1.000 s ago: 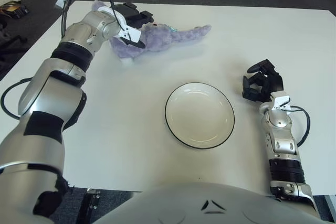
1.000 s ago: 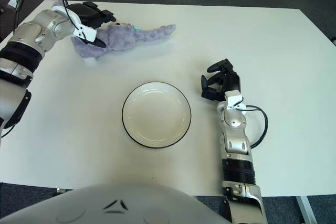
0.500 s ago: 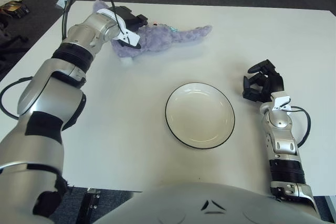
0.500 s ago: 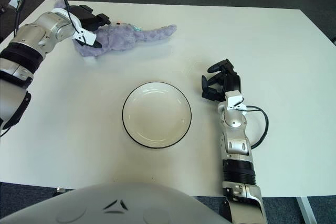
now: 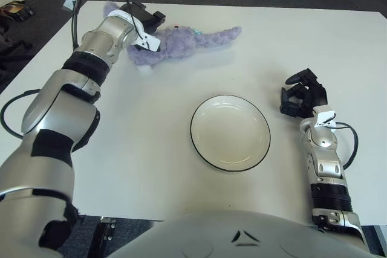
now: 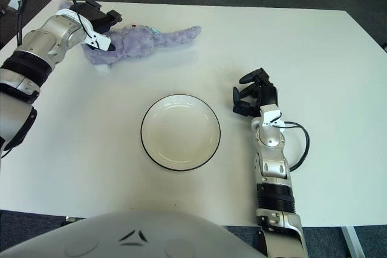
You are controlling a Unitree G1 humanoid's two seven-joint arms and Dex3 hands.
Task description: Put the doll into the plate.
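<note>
Purple and plush, the doll lies at the far left of the white table, its long tail stretched toward the right. The left hand is on the doll's left end with its dark fingers curled over the plush body, gripping it. The doll is well apart from the plate, a pale dish with a dark rim that sits near the table's middle. The right hand shows to the right of the plate, fingers curled and holding nothing.
</note>
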